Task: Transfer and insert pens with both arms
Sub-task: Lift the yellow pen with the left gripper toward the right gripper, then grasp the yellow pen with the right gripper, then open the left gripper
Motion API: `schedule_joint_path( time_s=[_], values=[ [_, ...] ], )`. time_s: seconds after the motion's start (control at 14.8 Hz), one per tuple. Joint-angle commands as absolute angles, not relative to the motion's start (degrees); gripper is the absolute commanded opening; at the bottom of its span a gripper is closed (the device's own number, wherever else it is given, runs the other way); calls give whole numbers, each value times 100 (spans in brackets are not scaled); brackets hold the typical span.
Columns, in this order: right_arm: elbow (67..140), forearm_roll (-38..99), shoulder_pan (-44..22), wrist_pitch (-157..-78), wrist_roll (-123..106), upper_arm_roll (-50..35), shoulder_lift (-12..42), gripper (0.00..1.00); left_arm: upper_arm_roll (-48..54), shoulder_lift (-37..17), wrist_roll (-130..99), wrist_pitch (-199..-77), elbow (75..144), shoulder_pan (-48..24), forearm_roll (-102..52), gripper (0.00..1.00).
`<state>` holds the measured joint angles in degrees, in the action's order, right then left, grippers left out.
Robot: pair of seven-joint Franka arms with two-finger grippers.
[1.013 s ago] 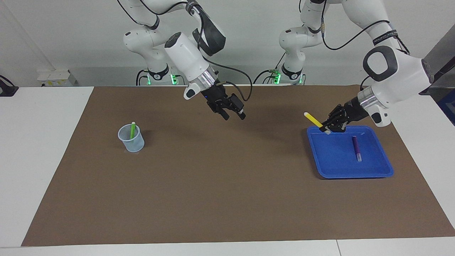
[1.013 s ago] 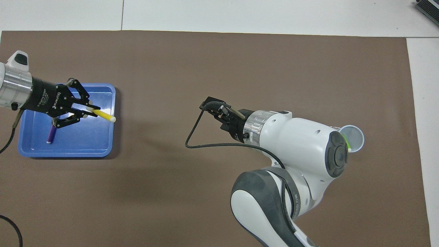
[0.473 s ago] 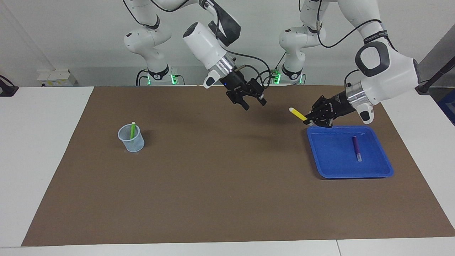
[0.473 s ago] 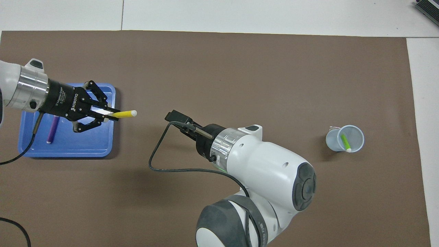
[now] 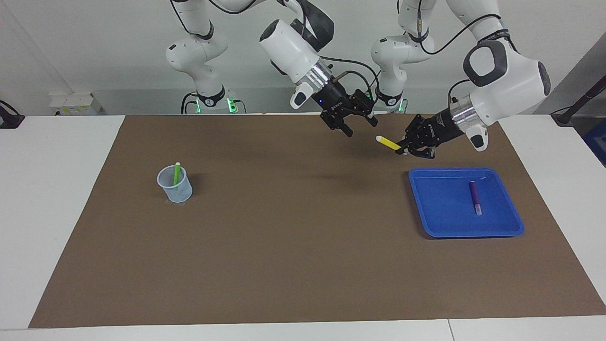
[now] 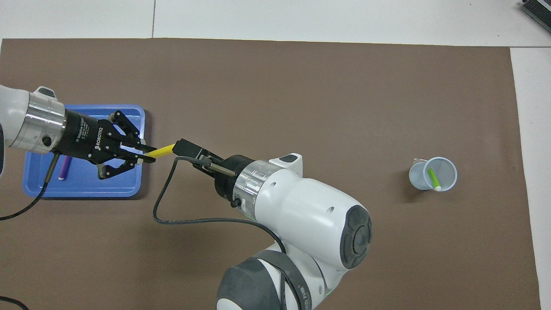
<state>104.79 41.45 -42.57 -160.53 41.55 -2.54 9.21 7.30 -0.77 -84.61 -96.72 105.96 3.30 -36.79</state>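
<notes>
Yellow pen [image 5: 387, 142]: clamped in left gripper [image 5: 402, 148] over brown mat near blue tray [image 5: 497, 227]; right gripper [image 5: 360, 126] spread wide beside its tip, hidden overhead. Purple pen [image 5: 475, 197] in tray; green pen [image 5: 176, 174] in cup [image 5: 175, 185].

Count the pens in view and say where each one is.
3. The green pen stands in the cup. The purple pen lies in the blue tray. The yellow pen is held by the left gripper above the mat. None appear hidden.
</notes>
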Motion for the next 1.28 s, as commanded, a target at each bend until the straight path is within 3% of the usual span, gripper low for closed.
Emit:
schedule_joint_path(
  time_s=[0.0, 0.2, 0.74, 0.81, 1.15, 1.22],
  values=[
    [9941, 3930, -4254, -16119, 4122, -246, 1370, 100, 659, 351, -8675, -9738, 11065, 185, -3779, 0],
    [9660, 3621, -4263, -16119, 4184, -255, 1661, 100, 659, 509, -8876, -9747, 11180, 132, -3779, 0],
    [9835, 3639, -4465, -15935, 4210, -255, 1626, 99, 659, 615, -9044, -9853, 11320, 62, -3779, 0],
    [9835, 3639, -4465, -15856, 4219, -246, 1617, 97, 659, 624, -9044, -9853, 11320, 62, -3779, 0],
    [9826, 3621, -4439, -15627, 4201, -229, 1617, 64, 659, 659, -9044, -9844, 11320, 62, -3779, 0],
    [9826, 3621, -4438, -15627, 4210, -229, 1617, 62, 659, 659, -9053, -9844, 11312, 62, -3779, 0]
  ],
)
